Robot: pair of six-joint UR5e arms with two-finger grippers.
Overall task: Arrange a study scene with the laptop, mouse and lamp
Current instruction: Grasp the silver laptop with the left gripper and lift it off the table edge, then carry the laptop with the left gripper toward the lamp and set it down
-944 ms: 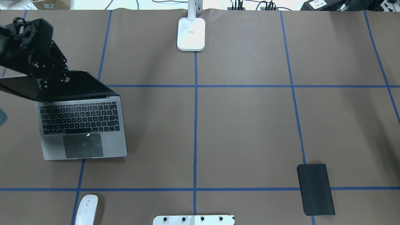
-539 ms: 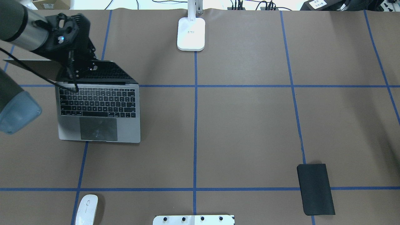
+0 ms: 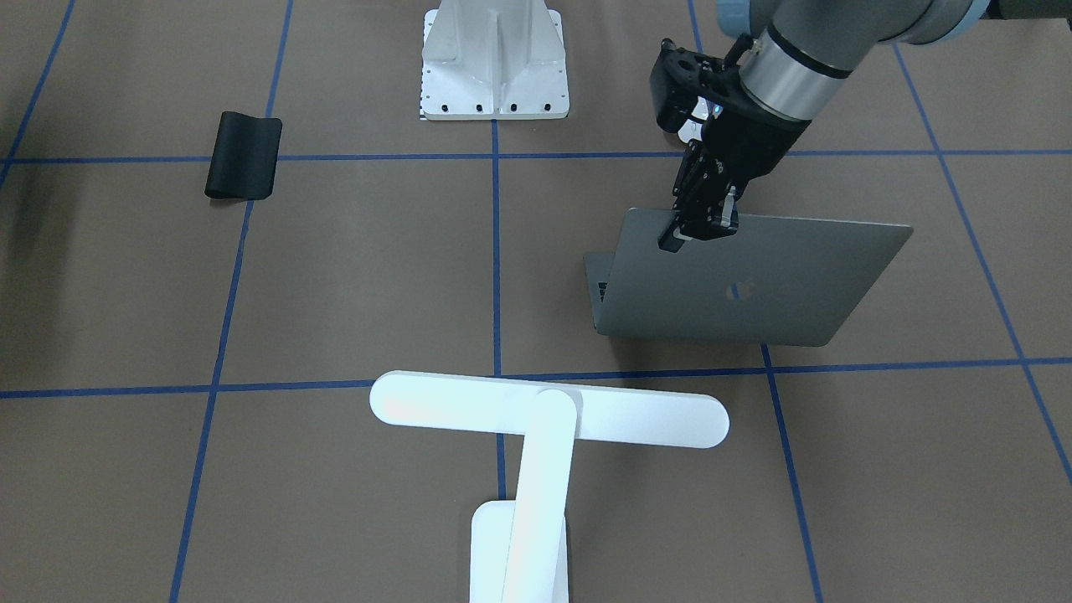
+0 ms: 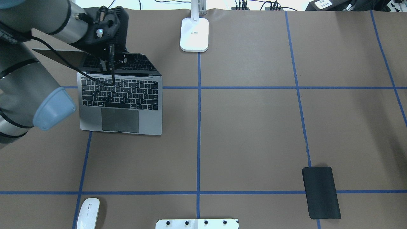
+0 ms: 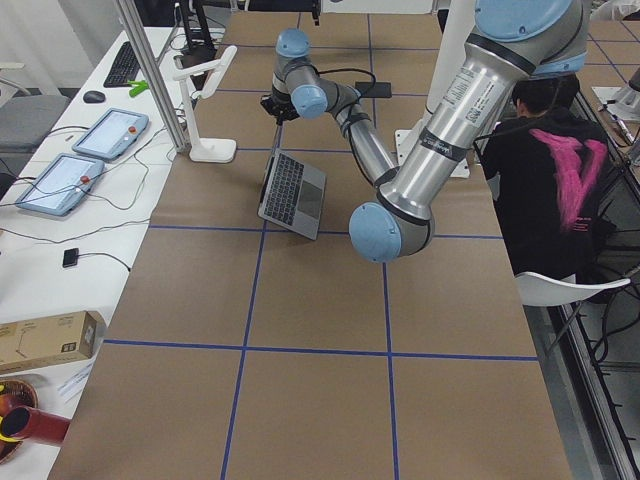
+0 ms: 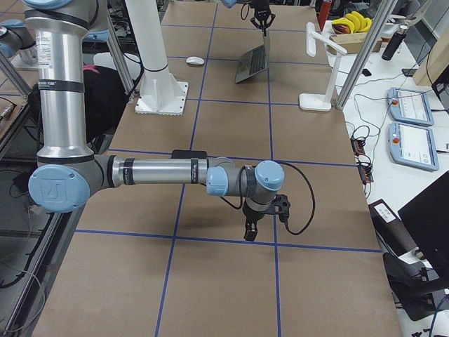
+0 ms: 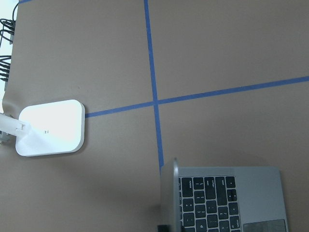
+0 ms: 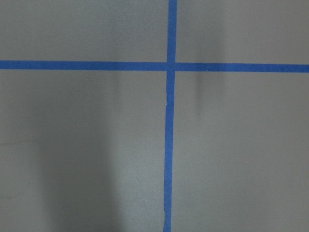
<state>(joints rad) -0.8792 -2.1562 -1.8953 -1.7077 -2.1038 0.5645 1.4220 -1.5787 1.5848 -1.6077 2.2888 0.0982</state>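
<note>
The left gripper (image 3: 700,226) is clamped on the top edge of the laptop (image 3: 754,289) lid, near one corner, with the lid open and standing steeply over the keys. The laptop hangs in the air over the robot's left part of the table (image 4: 254,127), its base above a tape line. It is apart from the lamp (image 3: 548,419) and off to its left in the overhead view. The step in hand looks like placing the laptop in front of the lamp by hauling it by the lid (a thin hold, so a twist could swing the hinge rather than shift the base). The next move calls for a level carry toward the centre line and a lowering to the table, then a clean parting of the fingers. The mouse (image 4: 88,213) lies at the near edge on the left, well apart from the black pad (image 4: 321,192) on the right. The right gripper (image 6: 250,230) hangs over bare table; it is wide open.
</note>
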